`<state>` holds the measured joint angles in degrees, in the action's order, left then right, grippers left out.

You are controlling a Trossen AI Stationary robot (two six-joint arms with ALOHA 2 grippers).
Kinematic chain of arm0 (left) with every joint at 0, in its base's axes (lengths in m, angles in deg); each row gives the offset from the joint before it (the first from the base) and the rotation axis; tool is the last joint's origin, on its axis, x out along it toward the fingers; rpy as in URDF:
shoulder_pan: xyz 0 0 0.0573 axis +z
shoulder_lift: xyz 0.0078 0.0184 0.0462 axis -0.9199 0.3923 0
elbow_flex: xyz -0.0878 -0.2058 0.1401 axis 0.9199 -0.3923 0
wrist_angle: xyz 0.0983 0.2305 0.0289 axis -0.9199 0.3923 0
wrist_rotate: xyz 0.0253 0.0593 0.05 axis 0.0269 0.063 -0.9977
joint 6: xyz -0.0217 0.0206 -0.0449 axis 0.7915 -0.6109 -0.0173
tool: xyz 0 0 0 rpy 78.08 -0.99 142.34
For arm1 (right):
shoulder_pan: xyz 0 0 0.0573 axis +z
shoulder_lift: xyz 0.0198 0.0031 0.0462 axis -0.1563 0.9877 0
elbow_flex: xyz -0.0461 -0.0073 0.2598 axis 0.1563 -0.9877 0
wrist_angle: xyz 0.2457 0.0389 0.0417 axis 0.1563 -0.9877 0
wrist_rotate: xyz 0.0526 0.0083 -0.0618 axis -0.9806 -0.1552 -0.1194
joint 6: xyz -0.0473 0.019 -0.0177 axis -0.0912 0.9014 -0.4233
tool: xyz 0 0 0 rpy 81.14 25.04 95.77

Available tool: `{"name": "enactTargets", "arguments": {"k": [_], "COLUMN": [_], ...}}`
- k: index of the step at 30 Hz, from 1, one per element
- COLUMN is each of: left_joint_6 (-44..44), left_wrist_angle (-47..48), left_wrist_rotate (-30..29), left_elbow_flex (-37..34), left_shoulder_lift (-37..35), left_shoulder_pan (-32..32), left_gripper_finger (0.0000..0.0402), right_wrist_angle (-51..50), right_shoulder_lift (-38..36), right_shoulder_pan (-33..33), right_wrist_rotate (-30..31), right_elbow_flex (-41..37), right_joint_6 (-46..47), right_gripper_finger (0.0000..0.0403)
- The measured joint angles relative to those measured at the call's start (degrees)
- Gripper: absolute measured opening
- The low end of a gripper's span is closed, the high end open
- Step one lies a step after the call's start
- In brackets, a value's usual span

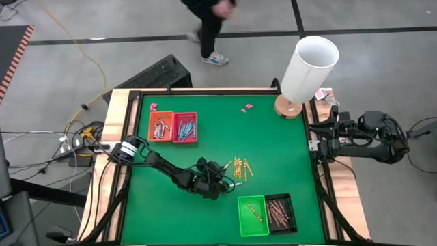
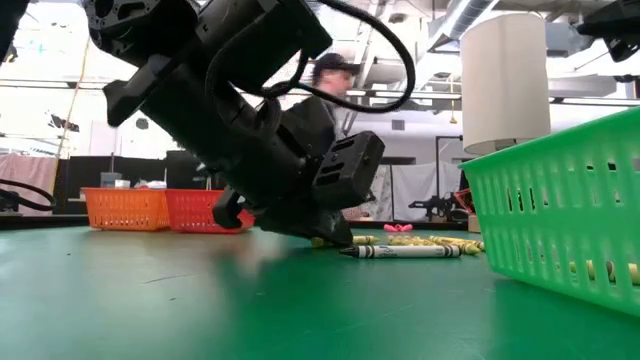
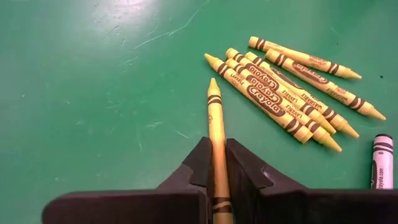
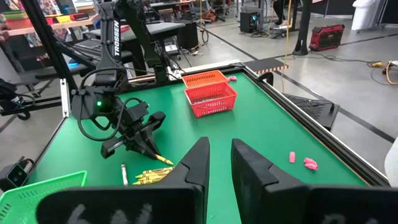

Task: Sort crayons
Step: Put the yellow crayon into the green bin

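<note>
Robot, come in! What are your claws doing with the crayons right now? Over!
Left gripper jaws shut on one yellow crayon, beside the loose yellow pile. Right gripper idle at table's right edge, jaws apart, empty. Nothing in the way.

A grey concrete floor (image 1: 382, 75) is lying around the table, and dark tape lines (image 1: 369, 31) are crossing it. A yellow cable (image 1: 72, 42) is running over the floor on the left side, and a black and red striped mat edge (image 1: 17, 51) is showing at the far left. A person in dark clothes (image 1: 208, 20) is walking behind the table, wearing light sneakers. In the low view, the ceiling with pipes and beams (image 2: 440, 20) is showing bright light. In the right wrist view, a red machine (image 4: 328, 36) is standing on the floor beside black cables (image 4: 354, 59).
</note>
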<state>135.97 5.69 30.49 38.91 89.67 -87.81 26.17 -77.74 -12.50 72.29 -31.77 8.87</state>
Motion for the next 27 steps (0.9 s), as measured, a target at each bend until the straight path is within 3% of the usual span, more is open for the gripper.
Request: {"name": "enactTargets", "arguments": {"k": [7,16,22,27], "left_joint_6": [-2.46,-13.78,-28.70,-35.80], "left_wrist_angle": [-0.71,-10.55,-22.63,-28.55], "left_wrist_rotate": [0.06,-0.38,6.07,11.98], "left_elbow_flex": [0.06,0.08,0.13,0.16], "left_shoulder_lift": [-3.89,-7.15,-7.27,-7.29], "left_shoulder_pan": [-0.11,-1.41,-2.30,-2.29], "left_gripper_finger": [0.0012,0.0012,0.0012,0.0012], "right_wrist_angle": [0.02,0.02,0.02,0.02], "right_shoulder_lift": [0.00,0.00,0.00,0.00], "right_shoulder_pan": [0.00,-0.02,-0.01,0.00], "right_wrist_rotate": [0.00,0.00,0.00,0.00], "right_elbow_flex": [0.00,0.00,0.00,0.00], "right_joint_6": [0.01,0.02,0.05,0.07], "right_gripper_finger": [0.0068,0.0068,0.0068,0.0068]}}
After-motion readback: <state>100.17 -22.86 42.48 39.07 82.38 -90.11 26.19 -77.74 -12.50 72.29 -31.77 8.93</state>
